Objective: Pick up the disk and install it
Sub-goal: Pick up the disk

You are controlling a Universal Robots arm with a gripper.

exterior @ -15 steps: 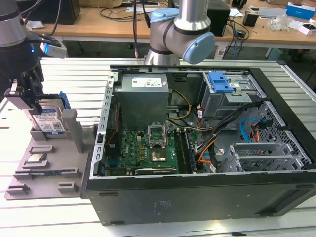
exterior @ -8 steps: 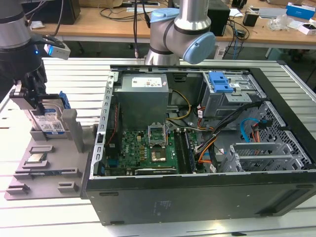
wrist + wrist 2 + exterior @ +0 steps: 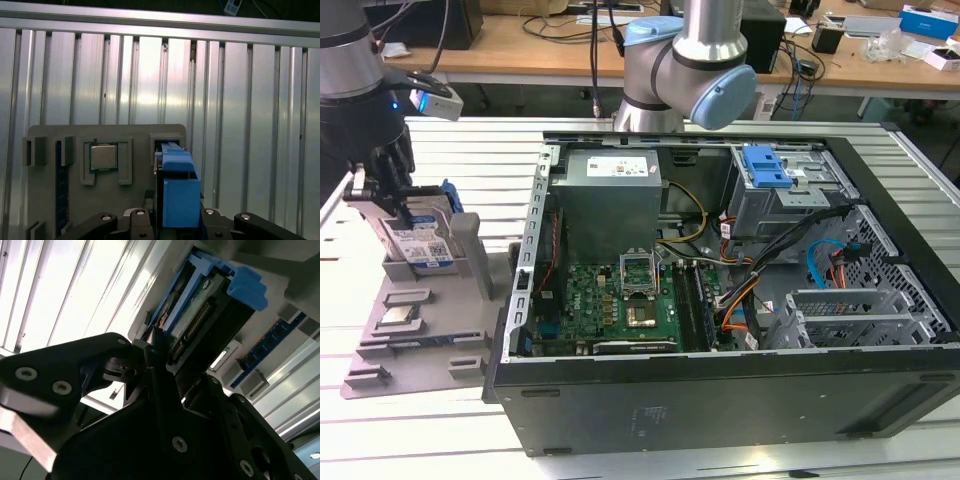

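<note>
arm: silver tubes | joint caps: pale blue | wrist: black, silver screws

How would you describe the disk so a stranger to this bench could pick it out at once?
Start at the open computer case; on the exterior view's left of it lies a grey parts tray. The disk stands on edge in the tray's upright holder. Unlike the small square chip lying flat nearby, it is a larger labelled silver slab framed in blue plastic.
</note>
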